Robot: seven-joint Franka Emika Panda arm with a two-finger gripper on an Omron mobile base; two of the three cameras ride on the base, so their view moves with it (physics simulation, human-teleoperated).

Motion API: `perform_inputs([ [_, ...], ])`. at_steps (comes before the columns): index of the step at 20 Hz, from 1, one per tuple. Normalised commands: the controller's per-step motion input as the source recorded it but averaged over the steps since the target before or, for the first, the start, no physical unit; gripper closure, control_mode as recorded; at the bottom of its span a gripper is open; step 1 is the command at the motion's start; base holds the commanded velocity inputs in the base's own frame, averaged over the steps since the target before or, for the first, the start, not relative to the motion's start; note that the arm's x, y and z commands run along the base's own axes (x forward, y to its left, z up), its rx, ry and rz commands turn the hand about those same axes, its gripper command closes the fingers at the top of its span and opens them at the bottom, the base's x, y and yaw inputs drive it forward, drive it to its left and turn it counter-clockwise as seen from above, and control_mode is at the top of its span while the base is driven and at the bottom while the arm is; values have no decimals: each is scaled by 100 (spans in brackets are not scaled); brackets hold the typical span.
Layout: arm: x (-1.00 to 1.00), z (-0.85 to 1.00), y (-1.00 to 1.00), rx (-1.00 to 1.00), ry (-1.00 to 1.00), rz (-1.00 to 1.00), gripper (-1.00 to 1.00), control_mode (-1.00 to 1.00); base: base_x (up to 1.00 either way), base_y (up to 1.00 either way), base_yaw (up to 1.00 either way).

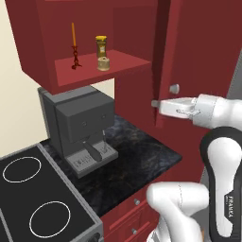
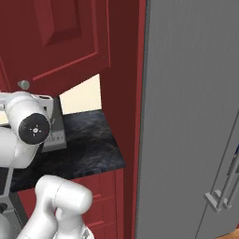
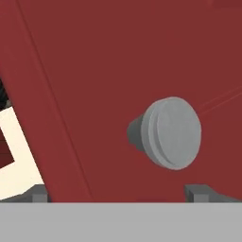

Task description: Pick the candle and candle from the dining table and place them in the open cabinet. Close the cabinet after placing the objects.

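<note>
In the left base view the dark red cabinet (image 1: 94, 71) stands open. On its shelf stand the thin orange taper candle (image 1: 73, 46) and, to its right, the squat tan-yellow jar candle (image 1: 103, 63). The cabinet door (image 1: 164, 56) shows edge-on, with its round silver knob (image 1: 174, 88). My gripper (image 1: 155, 104) is open and empty, just below that knob and against the door's edge. In the hand view the knob (image 3: 165, 133) sits above and between my wide-spread fingertips (image 3: 203, 193), close in front of the door panel (image 3: 118, 56). The dining table is out of view.
A taller golden jar (image 1: 100, 46) stands behind the jar candle. Under the cabinet a grey coffee machine (image 1: 80, 123) sits on a black stone counter (image 1: 137, 156), beside a stove top (image 1: 33, 198). A tall grey fridge (image 2: 191, 116) rises to the right.
</note>
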Motion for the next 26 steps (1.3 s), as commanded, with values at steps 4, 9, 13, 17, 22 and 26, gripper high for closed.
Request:
perform_inputs([
  [4,92,-12,74,8,-8,0,-100,-100,0,0,0],
  [9,99,-9,88,9,-5,0,-100,-100,0,0,0],
  [13,100,-4,83,13,0,0,-100,-100,0,0,0],
  [17,100,-1,65,16,0,0,-100,-100,0,0,0],
  [22,100,0,20,20,11,6,-100,-100,0,0,0],
  [26,100,0,26,18,13,6,-100,-100,0,0,0],
])
